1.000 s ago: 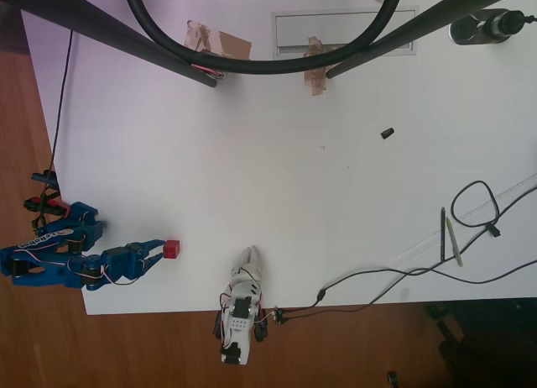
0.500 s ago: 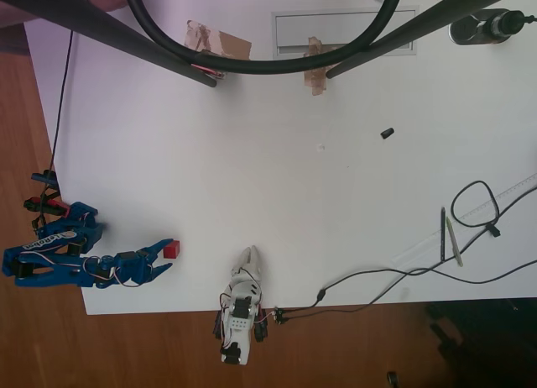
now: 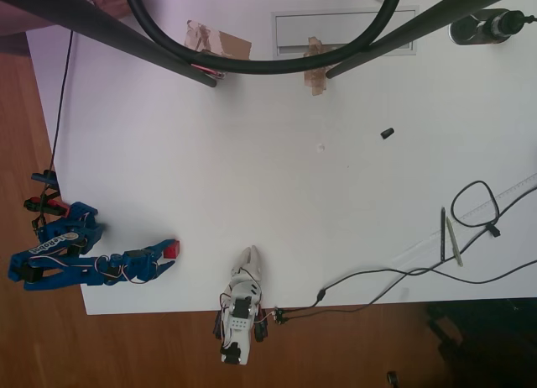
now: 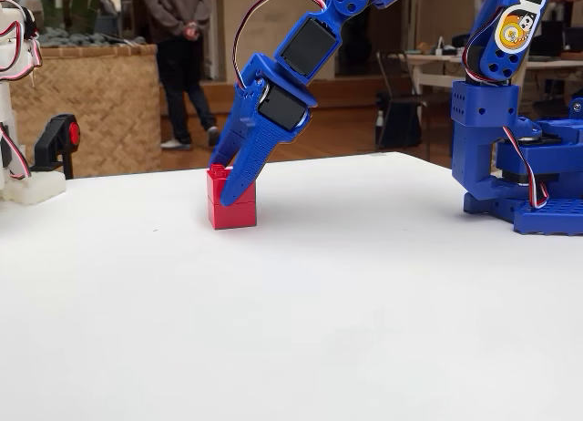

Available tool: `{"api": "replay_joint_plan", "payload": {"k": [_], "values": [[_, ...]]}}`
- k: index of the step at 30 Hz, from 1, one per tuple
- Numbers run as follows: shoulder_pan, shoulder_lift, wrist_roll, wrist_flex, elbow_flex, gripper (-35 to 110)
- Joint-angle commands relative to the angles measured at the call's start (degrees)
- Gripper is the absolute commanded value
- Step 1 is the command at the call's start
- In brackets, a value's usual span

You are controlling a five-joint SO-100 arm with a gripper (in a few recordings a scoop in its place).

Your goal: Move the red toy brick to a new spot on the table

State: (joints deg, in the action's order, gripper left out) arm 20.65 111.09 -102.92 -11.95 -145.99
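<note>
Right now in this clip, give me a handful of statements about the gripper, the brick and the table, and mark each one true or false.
1. The red toy brick rests on the white table. True.
2. The blue gripper is lifted well above the brick with a clear gap. False: in the fixed view its fingers reach down over the brick's top and front.
3. In the overhead view the brick lies near the table's lower left corner. True.
4. The small black cylindrical piece lies right next to the brick. False: it lies far off, toward the upper right of the overhead view.
5. The brick hangs in the air. False: its base sits on the table.
</note>
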Motion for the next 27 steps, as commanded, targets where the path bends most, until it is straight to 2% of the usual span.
{"api": "replay_joint_plan", "payload": {"k": [1,6,14,27], "values": [[0.2,-0.5,1.1,1.7,0.5,16],[-0.2,-1.2,3.6,1.4,0.5,4],[-6.1,-2.8,9.7,-6.2,11.7,4],[-17.1,-18.3,18.8,-14.9,37.5,1]]}}
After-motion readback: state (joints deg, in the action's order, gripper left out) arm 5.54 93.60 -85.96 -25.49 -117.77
